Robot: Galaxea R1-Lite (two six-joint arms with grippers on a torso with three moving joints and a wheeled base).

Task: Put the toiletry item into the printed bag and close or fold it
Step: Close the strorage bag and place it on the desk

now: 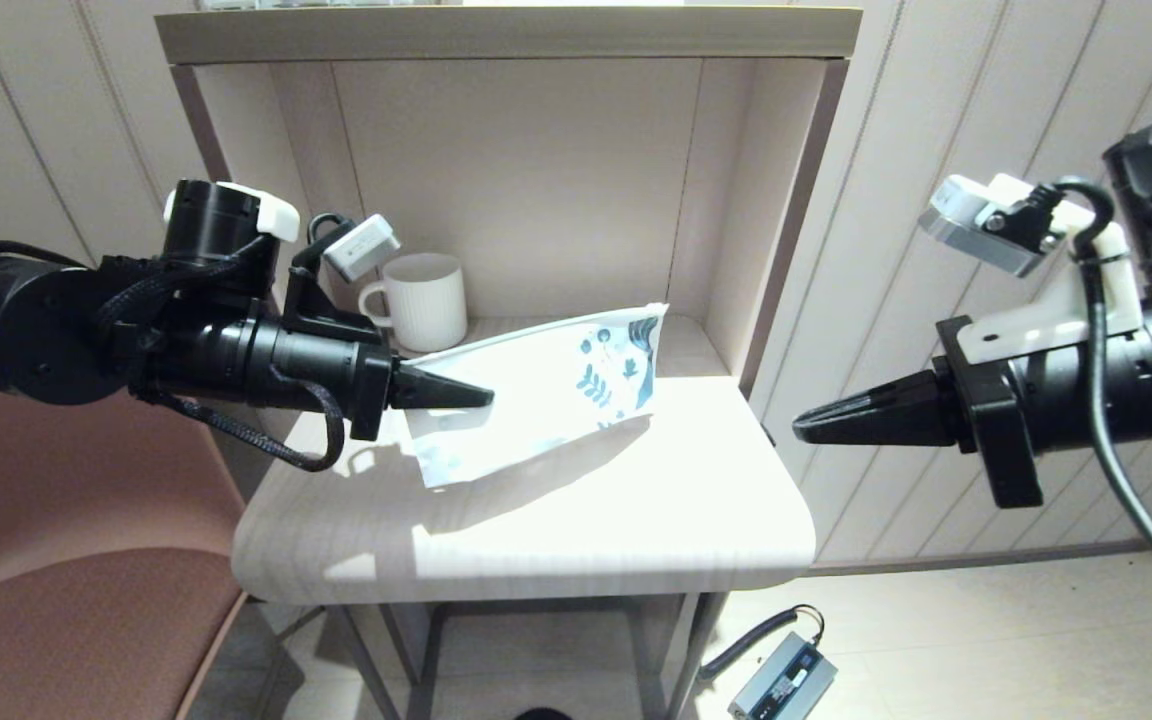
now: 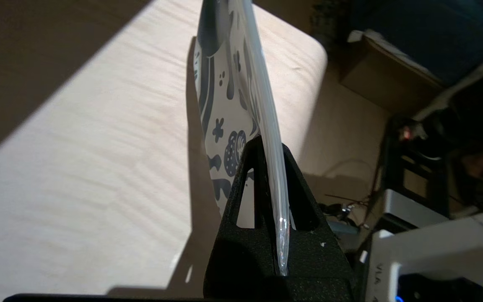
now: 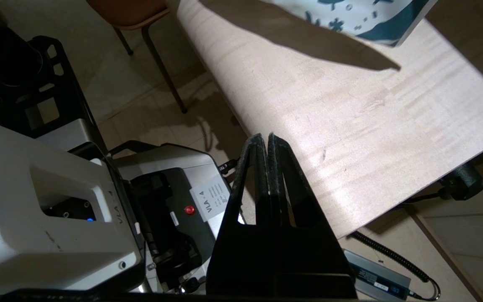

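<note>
Printed bag [image 1: 546, 385] was what mattered, and it hung in the air above the pale wooden tabletop [image 1: 586, 510], pinched at one end by the left gripper [image 1: 471, 397], whose fingers were closed tight on its translucent edge. From the left wrist view the pouch [image 2: 229, 105] ran edge-on away from the fingers, its dark teal leaves and flowers showing on one face. The bag stretched out toward the right side of the shelf unit, its far printed end tilted up and casting a long shadow across the tabletop beneath it. Whether the comb lay inside I could not tell; the plastic looked flat, perhaps with something pale within. The right gripper [image 1: 816, 425] hung off the right edge of the tabletop, well apart from the bag, its fingers pressed together on nothing. A white ribbed mug [image 1: 423, 300] stood at the back of the alcove, behind the left arm. A brown chair seat [image 1: 66, 620] sat to the left, and a small grey power brick [image 1: 784, 680] lay on the floor below.
</note>
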